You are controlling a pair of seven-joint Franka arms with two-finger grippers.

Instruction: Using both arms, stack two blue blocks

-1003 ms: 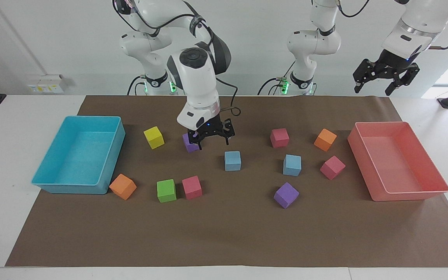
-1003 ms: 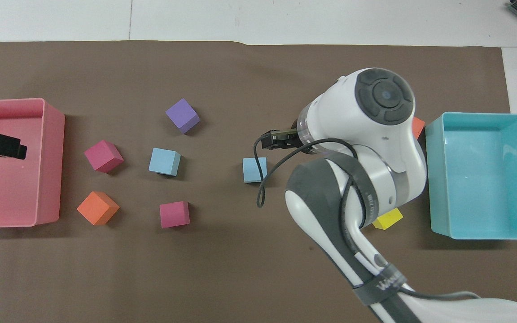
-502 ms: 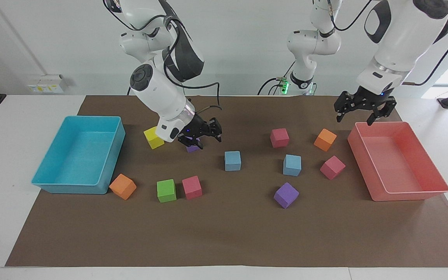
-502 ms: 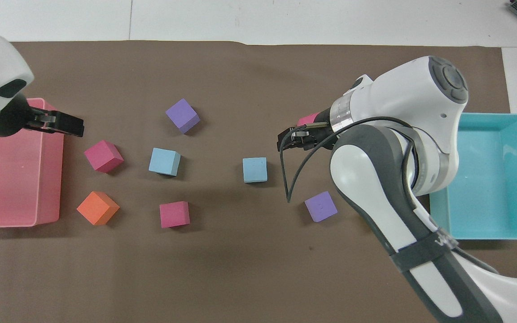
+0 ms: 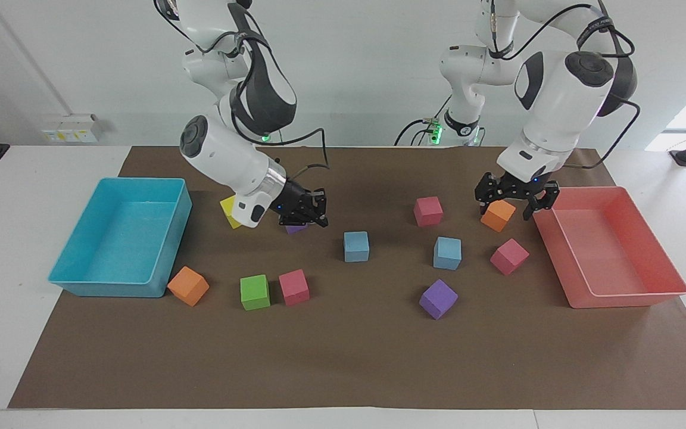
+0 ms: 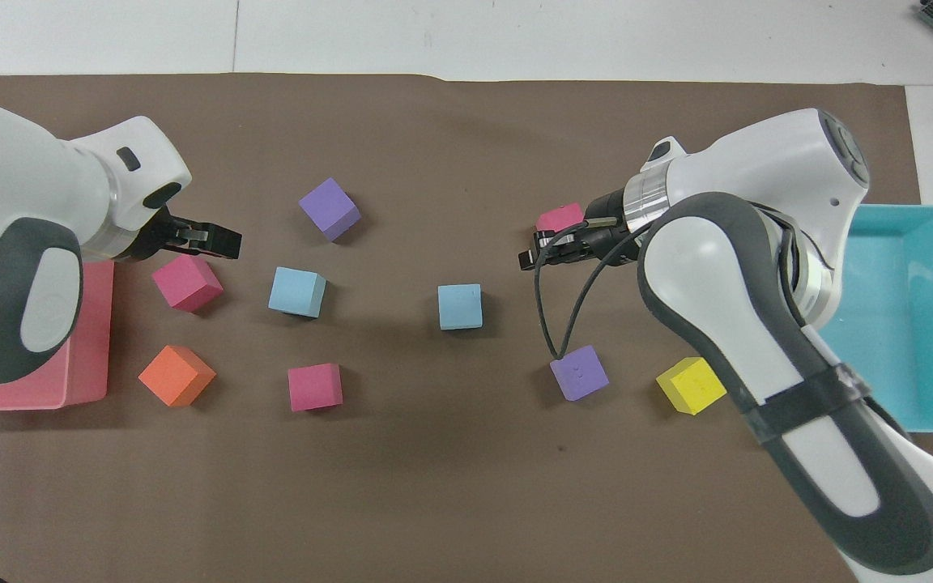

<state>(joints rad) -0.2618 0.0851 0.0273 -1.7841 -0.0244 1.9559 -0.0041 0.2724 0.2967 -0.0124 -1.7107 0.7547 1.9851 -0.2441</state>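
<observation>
Two sky-blue blocks lie apart on the brown mat: one (image 5: 356, 246) (image 6: 460, 306) mid-table, the other (image 5: 447, 252) (image 6: 297, 291) toward the left arm's end. My right gripper (image 5: 314, 210) (image 6: 530, 251) is open and empty. It hangs tilted over the mat by a purple cube (image 5: 295, 227) (image 6: 579, 372), short of the mid-table blue block. My left gripper (image 5: 515, 199) (image 6: 223, 241) is open and empty. It hangs over the mat by an orange cube (image 5: 498, 214) (image 6: 176, 375) and a magenta cube (image 5: 508, 256) (image 6: 185, 282).
A turquoise tray (image 5: 111, 289) (image 6: 904, 324) stands at the right arm's end, a pink tray (image 5: 629, 298) (image 6: 90, 340) at the left arm's end. Yellow (image 5: 230, 211), green (image 5: 254, 292), magenta (image 5: 293, 286) (image 5: 427, 211), orange (image 5: 188, 285) and purple (image 5: 438, 298) cubes lie scattered.
The left arm has swung down from over the pink tray to the cubes beside it. The right arm has tilted in place, with its gripper still near the purple cube.
</observation>
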